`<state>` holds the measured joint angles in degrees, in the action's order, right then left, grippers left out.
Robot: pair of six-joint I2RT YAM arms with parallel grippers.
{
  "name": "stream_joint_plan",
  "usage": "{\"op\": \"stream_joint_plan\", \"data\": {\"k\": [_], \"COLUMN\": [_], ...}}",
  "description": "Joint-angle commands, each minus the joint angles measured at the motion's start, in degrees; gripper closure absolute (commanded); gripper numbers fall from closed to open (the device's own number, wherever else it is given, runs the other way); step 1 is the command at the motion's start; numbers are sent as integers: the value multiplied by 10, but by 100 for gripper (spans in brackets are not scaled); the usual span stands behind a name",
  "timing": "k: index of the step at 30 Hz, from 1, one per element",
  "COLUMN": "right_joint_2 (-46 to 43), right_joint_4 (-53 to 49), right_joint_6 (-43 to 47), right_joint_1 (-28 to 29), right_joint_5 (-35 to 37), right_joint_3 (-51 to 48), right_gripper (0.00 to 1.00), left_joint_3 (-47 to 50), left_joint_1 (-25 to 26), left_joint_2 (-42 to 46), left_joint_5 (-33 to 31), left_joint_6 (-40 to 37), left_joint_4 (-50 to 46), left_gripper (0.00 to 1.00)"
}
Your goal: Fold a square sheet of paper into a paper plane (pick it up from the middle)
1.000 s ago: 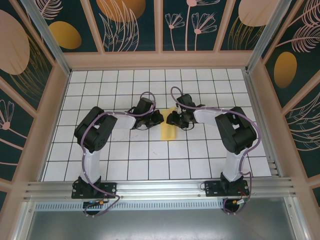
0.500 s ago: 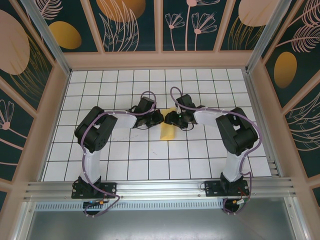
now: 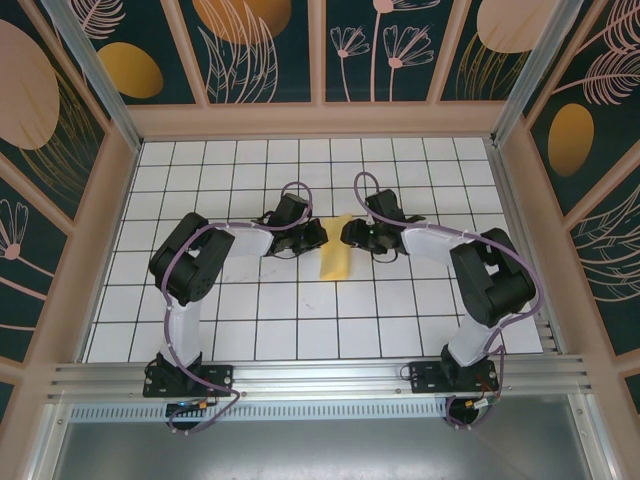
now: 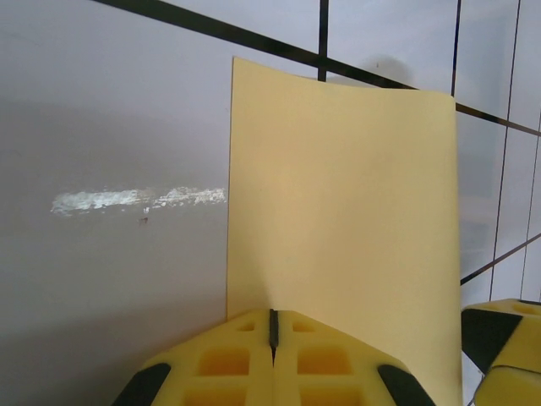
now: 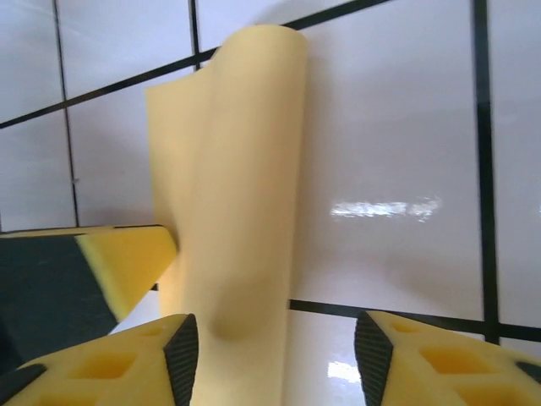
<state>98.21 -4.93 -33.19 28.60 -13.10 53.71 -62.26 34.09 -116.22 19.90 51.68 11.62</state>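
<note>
The top view is bright and even, and the light seems to come from above. The arms drop only small, soft shadows on the white counter point(image 3: 300, 300). In the left wrist view the counter looks grey and dim on the left, with a white streak of glare point(image 4: 139, 200). The right wrist view has another shiny patch point(image 5: 385, 207). There the yellow square sheet of paper point(image 5: 245, 169) looks a bit fuzzy.

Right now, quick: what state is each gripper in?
Left gripper: fingers closed, pressing down on the yellow paper.
Right gripper: fingers open, gripping nothing; the paper's curled side lies partly between them.
</note>
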Motion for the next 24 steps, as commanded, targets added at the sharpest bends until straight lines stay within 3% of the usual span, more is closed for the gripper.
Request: {"op": "stream_joint_plan", "data": {"k": [1, 6, 13, 24], "right_joint_2": [0, 23, 60, 73], "right_joint_4": [9, 21, 33, -9], "right_joint_6": [12, 14, 21, 28], "right_joint_1": [4, 10, 10, -7], "right_joint_5": [-47, -86, -151, -106], "right_joint_3": [18, 33, 44, 17], "right_gripper": [58, 71, 76, 79], "left_joint_3": [16, 17, 16, 13], "left_joint_1": [3, 2, 3, 2], "left_joint_2": [-39, -43, -47, -52], "left_joint_5": [-35, -35, -36, -45], "left_joint_6": [-17, -18, -21, -22], "left_joint_4": [-44, -43, -47, -59], "left_gripper": [98, 98, 98, 98]}}
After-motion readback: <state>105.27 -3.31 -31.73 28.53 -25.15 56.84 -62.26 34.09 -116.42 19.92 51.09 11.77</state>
